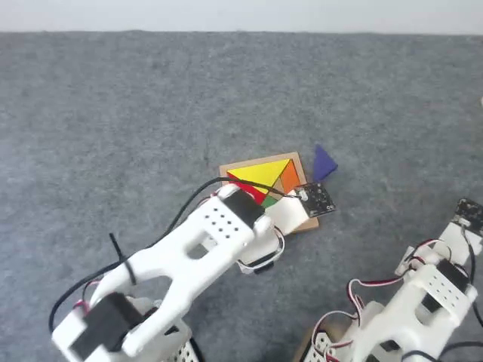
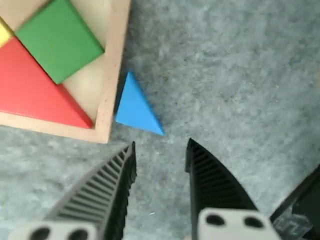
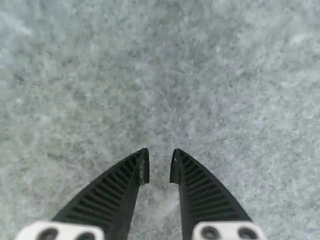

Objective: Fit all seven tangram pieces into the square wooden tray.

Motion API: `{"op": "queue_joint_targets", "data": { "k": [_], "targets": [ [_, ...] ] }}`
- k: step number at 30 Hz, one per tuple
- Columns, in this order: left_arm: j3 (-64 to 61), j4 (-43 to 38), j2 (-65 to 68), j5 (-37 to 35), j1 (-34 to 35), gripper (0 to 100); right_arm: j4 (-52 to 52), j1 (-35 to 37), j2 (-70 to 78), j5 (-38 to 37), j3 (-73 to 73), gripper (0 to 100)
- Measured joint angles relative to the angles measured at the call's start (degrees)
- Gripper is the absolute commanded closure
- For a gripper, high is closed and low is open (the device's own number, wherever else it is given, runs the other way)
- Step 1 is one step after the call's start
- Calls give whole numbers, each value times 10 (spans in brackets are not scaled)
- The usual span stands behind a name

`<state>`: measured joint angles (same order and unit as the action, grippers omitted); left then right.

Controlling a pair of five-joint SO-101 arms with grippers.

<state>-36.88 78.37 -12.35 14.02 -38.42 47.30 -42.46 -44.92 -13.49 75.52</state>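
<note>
High view: a grey, felt-like worktop (image 1: 113,113) is seen, bordered at its far edge by a pale wall strip (image 1: 226,15). The left pincer (image 2: 161,146) is seen open and empty above that grey cover. Just ahead of its tips a blue triangle (image 2: 135,107) is laid, just beside the outer rim of the wooden tray (image 2: 107,100). Farther ahead, a green square (image 2: 57,40) and a red triangle (image 2: 35,95) are seated inside. The right pincer (image 3: 159,167) is seen narrowly parted, gripping nothing, over bare grey cover.
</note>
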Motion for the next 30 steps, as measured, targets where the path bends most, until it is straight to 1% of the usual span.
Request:
{"op": "queue_joint_targets", "data": {
  "k": [5,9,12,17,23,30],
  "targets": [
    [0,-26,38,-35,0,836,0,-2,0,-1,0,912],
    [0,-44,72,-67,3,783,0,-2,0,-1,0,912],
    [0,-58,100,-76,27,768,0,-2,0,-2,0,912],
    [0,-73,123,-68,70,765,0,-2,0,-2,0,912],
    [0,-98,129,-49,77,765,0,-2,0,-2,0,912],
    [0,-103,129,-44,77,765,0,-2,0,-2,0,912]
  ]
}}
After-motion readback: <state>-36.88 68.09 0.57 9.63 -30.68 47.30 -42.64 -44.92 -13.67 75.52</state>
